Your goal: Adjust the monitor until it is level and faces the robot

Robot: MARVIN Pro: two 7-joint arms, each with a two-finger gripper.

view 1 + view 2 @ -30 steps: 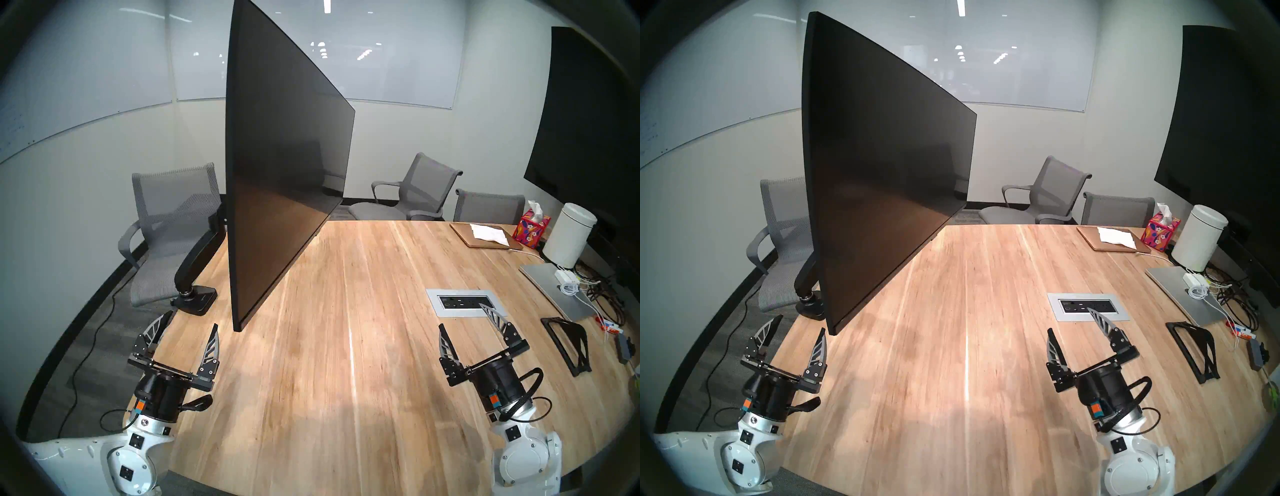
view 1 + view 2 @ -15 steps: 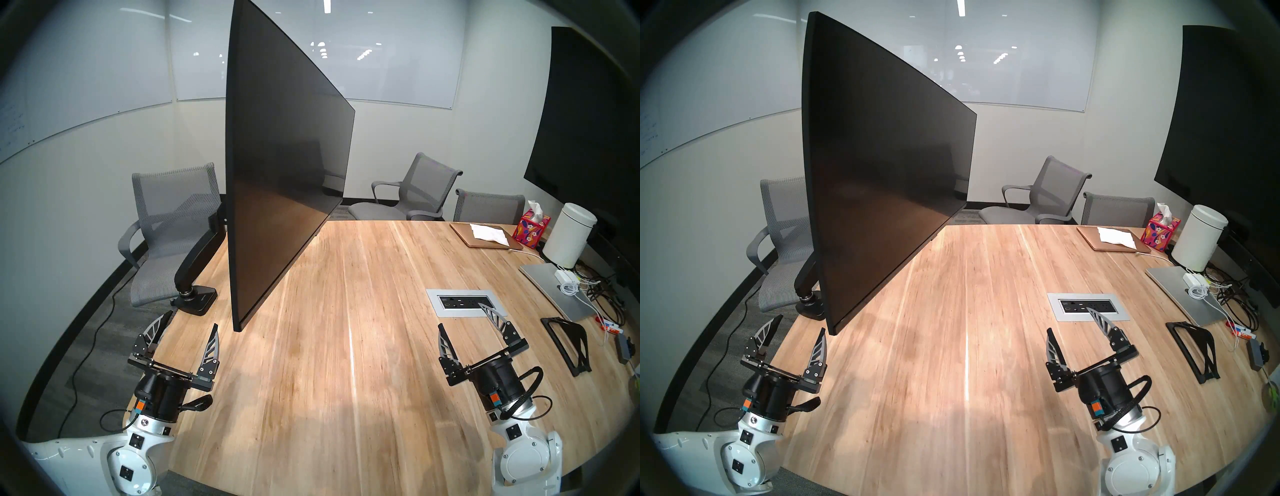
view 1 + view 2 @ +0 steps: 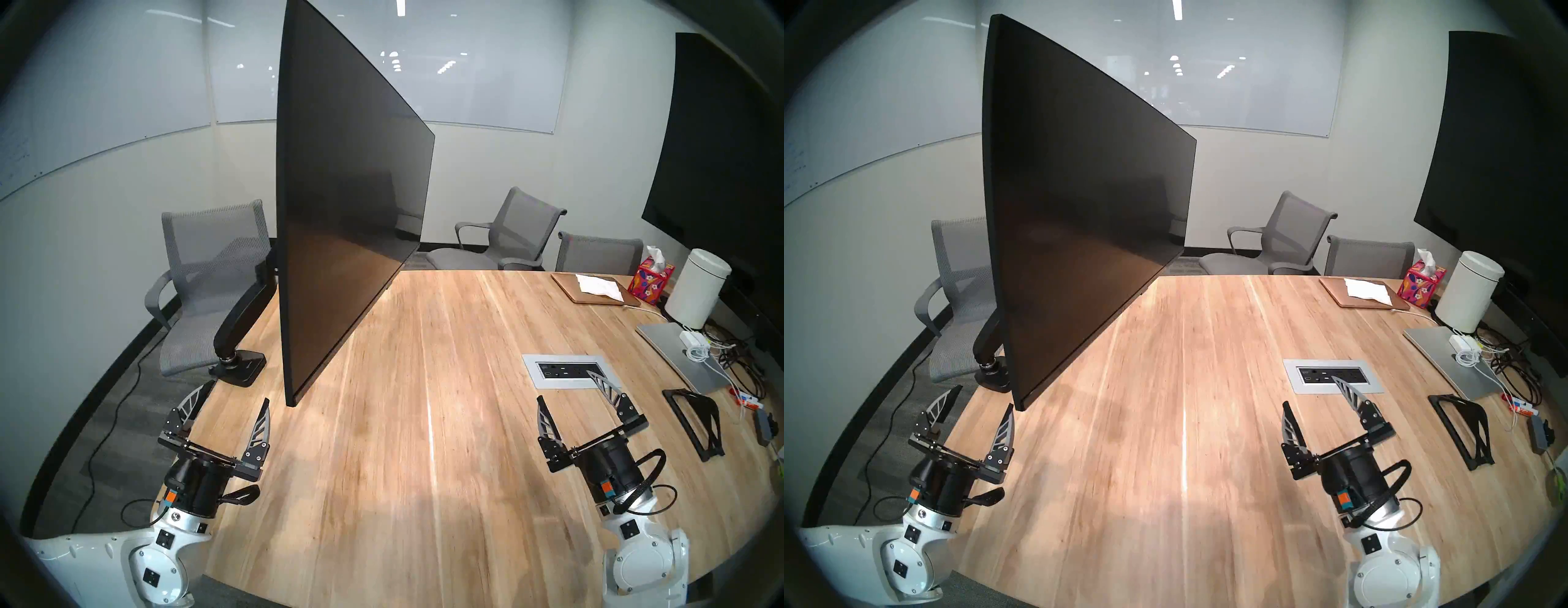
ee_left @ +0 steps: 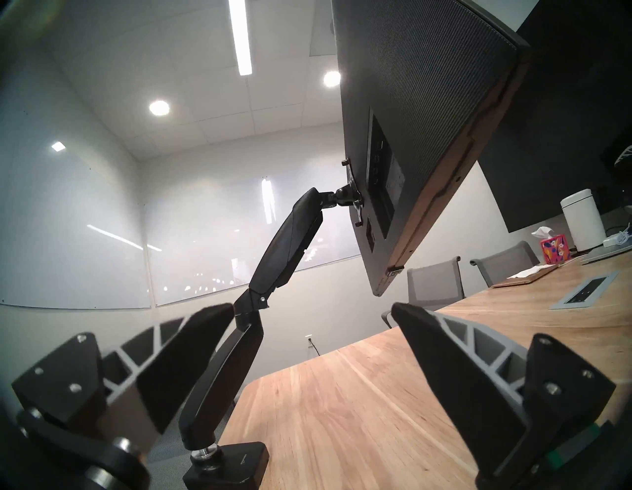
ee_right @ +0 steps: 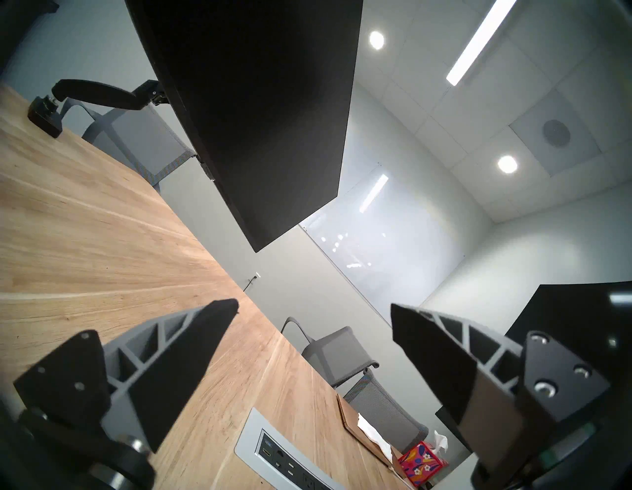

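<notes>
Monitor (image 3: 352,204): edge-on above table (image 3: 424,424), turned rightward on its arm (image 3: 242,314); untouched. Left gripper (image 3: 231,397), right gripper (image 3: 566,386): spread, empty. Step: waiting. Next, probably: grasp near edge, swing toward robot.

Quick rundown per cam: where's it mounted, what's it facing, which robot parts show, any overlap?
Head stereo left: high, looks down on table, monitor; both arms, left gripper, right gripper.
Head stereo right: nearly identical, shifted slightly.
Left wrist: low, looks up at the monitor's back and mount arm; own fingers.
Right wrist: low, tilted, sees the monitor's front; own fingers.
All share the monitor.
</notes>
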